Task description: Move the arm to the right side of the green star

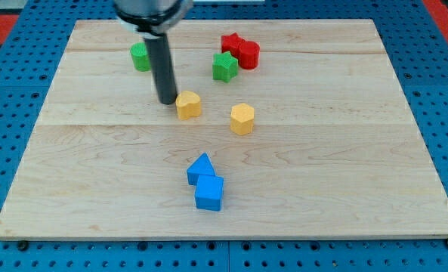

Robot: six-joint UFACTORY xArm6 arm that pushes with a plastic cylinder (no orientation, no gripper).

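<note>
The green star lies near the view's top, just right of centre, touching two red blocks: a red star above it and a red cylinder to its upper right. My tip rests on the board to the lower left of the green star, well apart from it. It stands right beside the left edge of a yellow block.
A green cylinder sits at the view's upper left, partly behind the rod. A yellow hexagonal block lies right of centre. Two blue blocks touch each other lower down. The wooden board lies on a blue pegboard.
</note>
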